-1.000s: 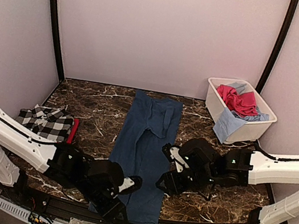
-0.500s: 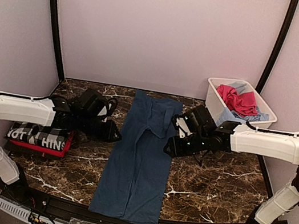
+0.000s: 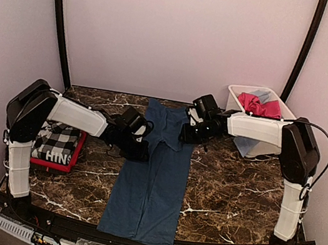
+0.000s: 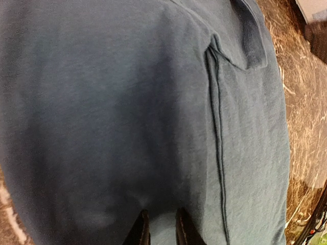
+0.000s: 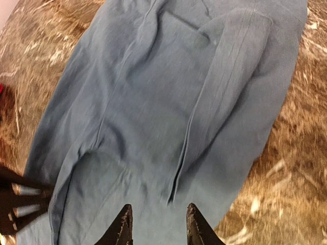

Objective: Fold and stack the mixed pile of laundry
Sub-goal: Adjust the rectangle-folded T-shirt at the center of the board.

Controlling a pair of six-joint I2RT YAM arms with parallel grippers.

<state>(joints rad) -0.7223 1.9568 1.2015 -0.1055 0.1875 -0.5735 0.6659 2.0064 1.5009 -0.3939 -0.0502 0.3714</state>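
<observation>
- From the top camera, the blue trousers (image 3: 154, 178) are seen spread flat down the middle of the table (image 3: 234, 192).
- The left gripper (image 3: 137, 149) is laid on their left edge and the right gripper (image 3: 184, 134) is held above their right edge. From up here the jaws cannot be made out.
- A checked cloth (image 3: 56, 141) is stacked on a red cloth (image 3: 58, 166) at the left, partly hidden by the left arm.
- A pink cloth (image 3: 257, 105) and a light blue cloth (image 3: 260, 94) are piled in the white tub (image 3: 240, 88), and its front is hidden by the right arm.
- In the left wrist view, almost everything is filled by the blue trousers (image 4: 127, 102).
- Only the tips of the left gripper (image 4: 159, 232) are seen. They are nearly closed, but a pinch on the cloth cannot be told.
- In the right wrist view, the blue trousers (image 5: 163, 102) are seen with a few creases.
- The right gripper (image 5: 159, 227) is cut off at the bottom. Its jaws are held apart over the cloth, and nothing is gripped.
- A dark thing (image 5: 15, 201) is cut off at the left edge and is hard to make out.
</observation>
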